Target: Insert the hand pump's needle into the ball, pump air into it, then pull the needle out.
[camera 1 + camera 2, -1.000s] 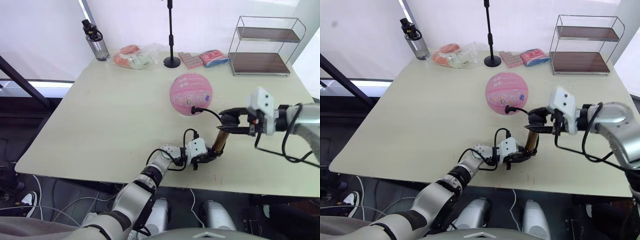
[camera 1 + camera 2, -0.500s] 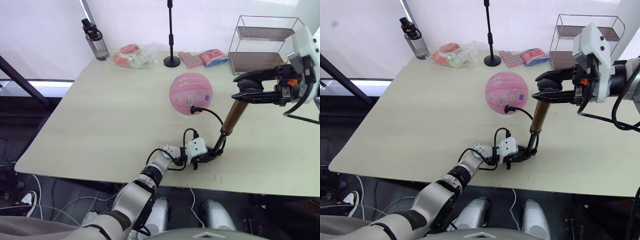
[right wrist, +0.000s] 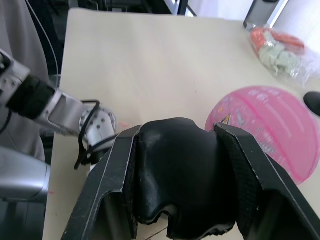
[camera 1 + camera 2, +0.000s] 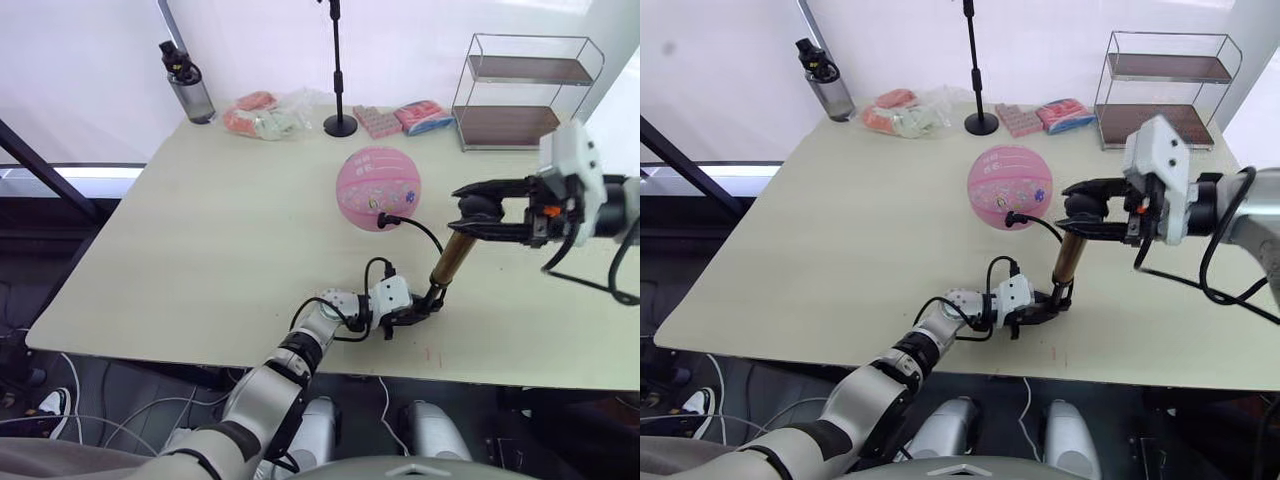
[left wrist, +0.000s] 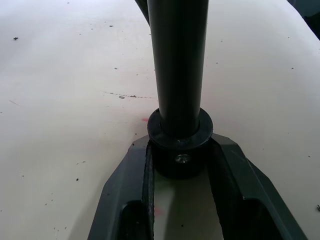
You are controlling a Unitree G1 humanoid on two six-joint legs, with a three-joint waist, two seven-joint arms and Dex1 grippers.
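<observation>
right gripper [image 4: 1072,212] is clamped on the pump's black handle [image 3: 180,175], with the gold barrel [image 4: 1067,258] tilted below it; left gripper [image 5: 180,165] pins the pump's base cap [image 5: 180,145] to the table [image 4: 200,250] near the front edge. ball [image 4: 378,188] sits just behind the pump, with the hose [image 4: 420,228] running to a fitting on its near face, needle judged seated. stroke the handle along the barrel axis, base held firm, avoiding side pull on the hose.
</observation>
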